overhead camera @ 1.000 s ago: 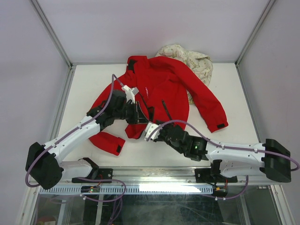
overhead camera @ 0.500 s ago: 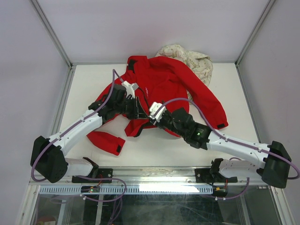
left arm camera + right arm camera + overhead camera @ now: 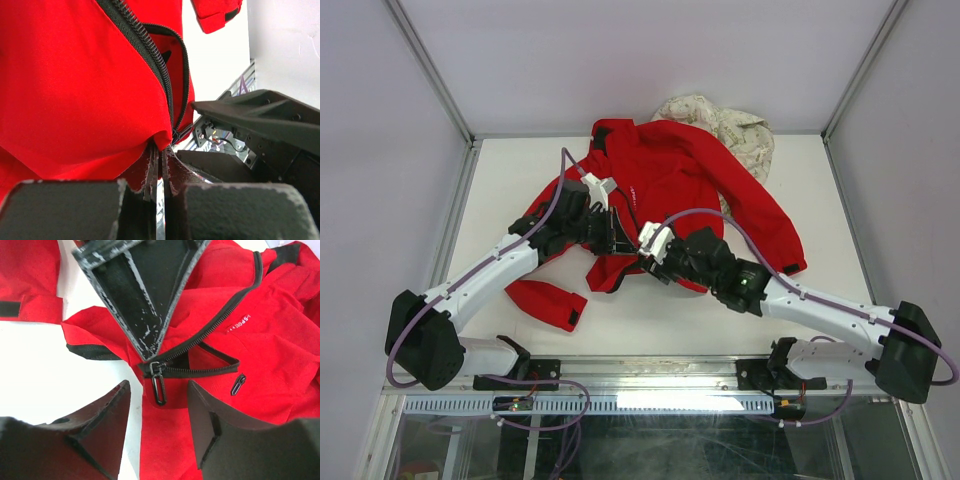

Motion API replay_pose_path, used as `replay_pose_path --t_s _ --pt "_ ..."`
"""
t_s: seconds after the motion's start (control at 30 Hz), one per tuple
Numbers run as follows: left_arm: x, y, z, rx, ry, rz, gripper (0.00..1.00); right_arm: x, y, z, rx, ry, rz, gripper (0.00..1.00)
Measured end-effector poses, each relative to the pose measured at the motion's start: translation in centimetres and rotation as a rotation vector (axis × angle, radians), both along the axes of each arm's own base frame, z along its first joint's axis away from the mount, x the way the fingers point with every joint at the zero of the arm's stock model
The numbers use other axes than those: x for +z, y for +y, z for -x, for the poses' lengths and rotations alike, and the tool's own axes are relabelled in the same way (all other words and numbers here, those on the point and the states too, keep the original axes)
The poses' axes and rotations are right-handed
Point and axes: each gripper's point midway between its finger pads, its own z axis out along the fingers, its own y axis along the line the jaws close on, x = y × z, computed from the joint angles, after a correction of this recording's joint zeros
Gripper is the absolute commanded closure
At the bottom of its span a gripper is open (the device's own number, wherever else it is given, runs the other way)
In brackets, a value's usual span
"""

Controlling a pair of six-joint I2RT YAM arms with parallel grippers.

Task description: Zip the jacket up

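Observation:
The red jacket (image 3: pixel 665 185) lies spread on the white table, collar at the far side. Its front zipper is open, with the slider and black pull tab (image 3: pixel 159 382) at the hem. My left gripper (image 3: pixel 625 246) is shut on the jacket's bottom hem (image 3: pixel 160 142) beside the zipper (image 3: pixel 150 55). My right gripper (image 3: pixel 157 390) is open, its fingers on either side of the pull tab and not touching it. In the top view the right gripper (image 3: pixel 653 262) sits right next to the left one.
A cream floral garment (image 3: pixel 730 125) lies bunched at the back right, partly under the jacket. The jacket's sleeves reach to the front left (image 3: pixel 550 300) and to the right (image 3: pixel 785 255). Metal enclosure posts (image 3: pixel 445 95) stand at the table's corners.
My right gripper turned a little and opened wider at the jacket hem, and now straddles the pull tab. My left gripper kept its hold.

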Motion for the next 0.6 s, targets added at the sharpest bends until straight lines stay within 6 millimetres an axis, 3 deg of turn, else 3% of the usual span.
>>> replay_pose_path --t_s 0.27,0.6 --pt "0.1 -0.1 0.2 -0.013 0.003 0.007 1.00 -1.0 -0.6 0.8 0.020 0.164 -0.021 0.42" --pt "0.2 -0.1 0.2 -0.013 0.001 0.009 1.00 1.8 -0.4 1.5 -0.008 0.317 -0.120 0.59"
